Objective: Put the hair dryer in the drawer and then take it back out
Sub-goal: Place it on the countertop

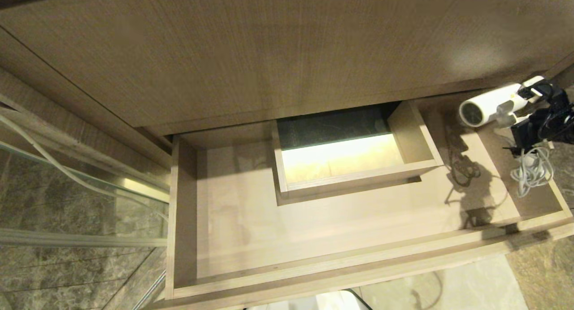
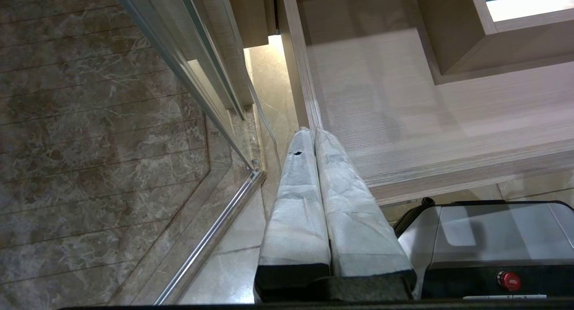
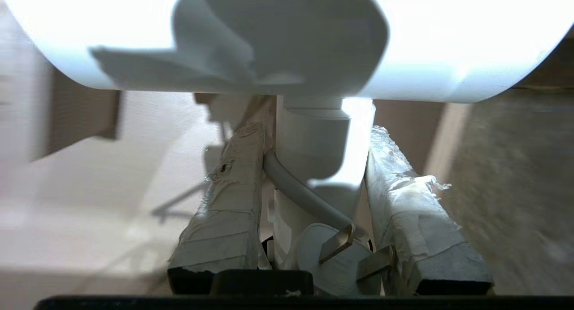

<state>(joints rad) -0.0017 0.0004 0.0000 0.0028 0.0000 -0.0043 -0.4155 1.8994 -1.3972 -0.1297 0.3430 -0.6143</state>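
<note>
I hold the hair dryer [image 1: 491, 107] by its handle in my right gripper [image 1: 533, 121], fingers [image 3: 224, 202] clamped on either side, plug and cord wedged between them. It hangs above the right end of the open drawer [image 1: 314, 265], clear of the floor, cord bundle [image 1: 533, 168] dangling below. Whether this is the placing or the retrieving step I cannot tell. Barrel lies roughly level, long axis across the drawer, grille facing its left end. If placing, I judge the next move a lowering onto the floor. Left gripper [image 2: 314, 166] parked outside the drawer's left corner, fingers pressed together.
</note>
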